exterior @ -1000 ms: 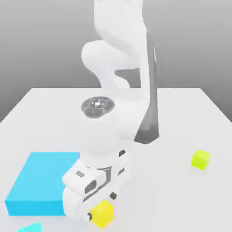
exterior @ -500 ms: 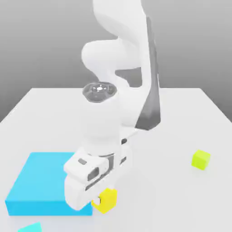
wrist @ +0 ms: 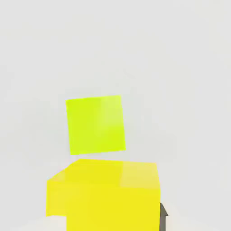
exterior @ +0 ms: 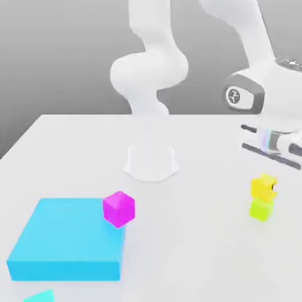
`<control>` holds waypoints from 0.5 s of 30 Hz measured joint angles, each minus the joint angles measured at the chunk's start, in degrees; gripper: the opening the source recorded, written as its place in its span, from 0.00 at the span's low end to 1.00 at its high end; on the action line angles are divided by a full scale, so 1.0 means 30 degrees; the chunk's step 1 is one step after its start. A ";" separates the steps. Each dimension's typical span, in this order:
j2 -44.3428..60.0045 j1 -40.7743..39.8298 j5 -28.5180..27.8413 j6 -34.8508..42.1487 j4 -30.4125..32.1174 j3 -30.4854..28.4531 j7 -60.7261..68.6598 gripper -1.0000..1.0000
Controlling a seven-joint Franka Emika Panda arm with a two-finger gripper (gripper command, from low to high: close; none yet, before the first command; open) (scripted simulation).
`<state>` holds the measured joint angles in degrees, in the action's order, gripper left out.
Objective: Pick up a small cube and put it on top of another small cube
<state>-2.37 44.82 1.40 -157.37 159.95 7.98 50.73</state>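
Note:
The golden-yellow small cube [exterior: 262,186] hangs at the exterior view's right, directly over the lime yellow-green cube [exterior: 259,210] on the white table. My gripper [exterior: 264,187] comes down from the white hand and is shut on the golden cube; a dark fingertip [exterior: 274,190] shows at its side. In the hand view the golden cube [wrist: 103,196] looms close, with a dark finger pad [wrist: 163,217] beside it. The lime cube [wrist: 95,125] lies farther below with its top face uncovered, so the two cubes look apart.
A magenta cube [exterior: 118,208] sits at the corner of a flat cyan block [exterior: 62,242] at the front left. A teal piece [exterior: 39,296] pokes in at the bottom edge. The arm's round base [exterior: 151,163] stands mid-table.
The arm has swung from the front left beside the cyan block to the right, carrying the golden cube over the lime cube. The magenta cube is now uncovered.

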 joint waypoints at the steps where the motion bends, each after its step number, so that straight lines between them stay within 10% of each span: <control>1: 0.0515 0.0110 -0.0248 -0.0557 0.0031 0.0038 0.0086 0.00; 4: 0.2438 0.0256 -0.1192 -0.2421 -0.0034 -0.0378 -0.0359 0.00; 5: 0.2993 0.0364 -0.1478 -0.2940 -0.0066 -0.0568 -0.0552 1.00; 15: 0.1416 0.0431 -0.0693 -0.1528 0.0042 -0.0416 0.0024 1.00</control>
